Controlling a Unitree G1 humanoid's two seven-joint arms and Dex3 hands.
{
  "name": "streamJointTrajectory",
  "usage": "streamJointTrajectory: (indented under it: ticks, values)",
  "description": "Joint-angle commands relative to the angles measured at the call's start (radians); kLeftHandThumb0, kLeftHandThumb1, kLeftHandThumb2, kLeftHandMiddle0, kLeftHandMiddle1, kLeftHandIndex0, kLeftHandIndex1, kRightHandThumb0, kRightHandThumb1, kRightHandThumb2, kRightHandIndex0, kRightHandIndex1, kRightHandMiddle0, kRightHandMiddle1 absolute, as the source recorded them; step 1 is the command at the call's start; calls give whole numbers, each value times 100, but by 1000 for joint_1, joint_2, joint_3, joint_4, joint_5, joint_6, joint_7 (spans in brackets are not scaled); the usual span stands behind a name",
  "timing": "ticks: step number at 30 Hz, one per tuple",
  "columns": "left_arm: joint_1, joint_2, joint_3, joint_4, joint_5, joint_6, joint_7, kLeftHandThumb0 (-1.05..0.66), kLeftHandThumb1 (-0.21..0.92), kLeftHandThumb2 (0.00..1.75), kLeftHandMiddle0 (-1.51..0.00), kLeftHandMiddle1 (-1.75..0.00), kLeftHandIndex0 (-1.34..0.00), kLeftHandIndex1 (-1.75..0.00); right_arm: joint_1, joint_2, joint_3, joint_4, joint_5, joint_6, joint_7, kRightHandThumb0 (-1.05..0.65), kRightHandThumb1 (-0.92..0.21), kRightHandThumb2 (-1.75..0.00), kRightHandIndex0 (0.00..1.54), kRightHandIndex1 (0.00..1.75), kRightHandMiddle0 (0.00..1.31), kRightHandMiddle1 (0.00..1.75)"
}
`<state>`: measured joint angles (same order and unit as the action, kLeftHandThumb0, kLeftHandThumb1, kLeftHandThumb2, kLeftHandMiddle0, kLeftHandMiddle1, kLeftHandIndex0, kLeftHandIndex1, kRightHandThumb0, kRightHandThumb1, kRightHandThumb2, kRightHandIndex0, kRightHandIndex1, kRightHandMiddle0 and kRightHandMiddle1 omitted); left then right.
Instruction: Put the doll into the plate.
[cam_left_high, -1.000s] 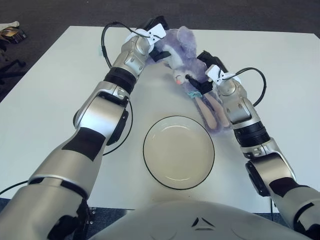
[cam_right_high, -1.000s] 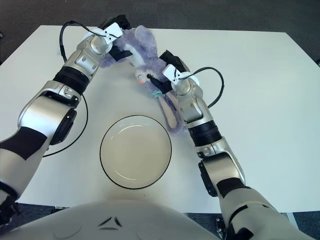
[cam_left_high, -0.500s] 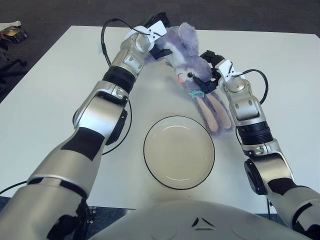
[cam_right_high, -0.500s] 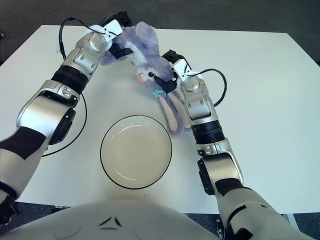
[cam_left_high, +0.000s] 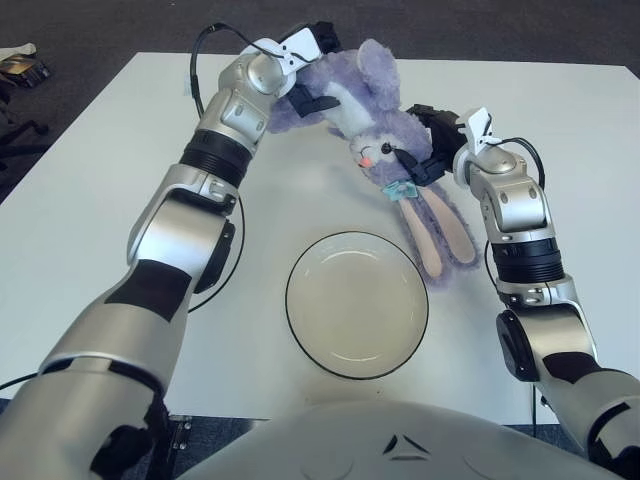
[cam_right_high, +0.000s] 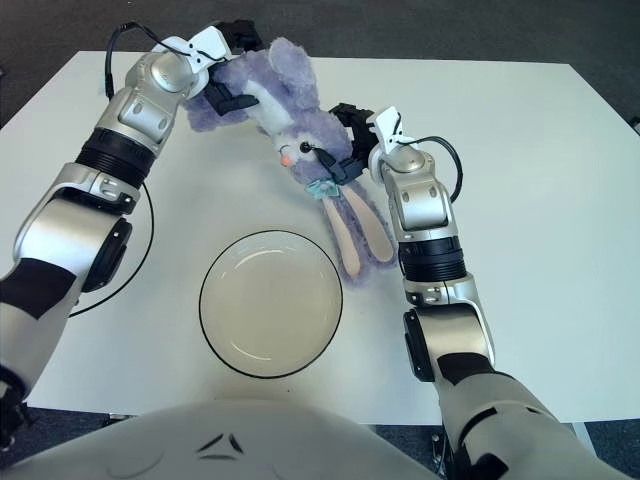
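Observation:
The doll (cam_left_high: 375, 120) is a purple plush rabbit with long pink-lined ears, a pink nose and a small blue bow. It is held slanted above the white table, ears trailing down toward the plate's right rim. My left hand (cam_left_high: 308, 70) grips its body end at the back. My right hand (cam_left_high: 428, 140) grips its head end from the right. The plate (cam_left_high: 357, 303) is a cream round dish with a dark rim, lying in front of me, below and slightly left of the doll's ears. Nothing lies in it.
The white table (cam_left_high: 90, 200) spreads wide on both sides. Black cables loop off both forearms, one lying on the table left of the plate (cam_right_high: 140, 250). Dark floor surrounds the table, with some clutter at the far left (cam_left_high: 25, 68).
Both hands have raised the doll and carried it a little to the right. The ears now hang freer and point at the plate's right rim. My right forearm has swung outward.

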<state>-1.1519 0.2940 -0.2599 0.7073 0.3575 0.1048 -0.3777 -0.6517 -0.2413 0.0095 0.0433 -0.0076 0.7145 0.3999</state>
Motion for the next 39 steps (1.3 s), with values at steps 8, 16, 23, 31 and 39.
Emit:
streamJointTrajectory:
  ticks: [8,16,23,31,39]
  values:
    - [13,71,66,1,-66,-108,-29,-48,32,125,-127,-175,-64,-167,-41,-47,-53,-45,98,152,23,0,-1,-163,87,163,61,175]
    - [36,70,116,-18,-108,-160,3,-47,36,121,-127,-175,-62,-167,-57,-62,-68,-51,140,218,21,0,-3,-162,86,164,60,175]
    - [72,82,166,-97,-164,-176,-10,-43,49,108,-80,-175,-48,-174,-65,-69,-83,-47,175,255,17,0,-5,-160,84,165,59,175]
    - [105,123,228,-60,-178,-468,86,-38,74,73,-37,-161,-32,-171,-63,-76,-101,-66,207,315,7,0,-6,-159,82,167,57,175]
    - [98,160,238,17,-178,-603,107,-36,82,63,-29,-151,-26,-173,-59,-78,-123,-78,253,364,32,0,-8,-157,82,166,57,175]
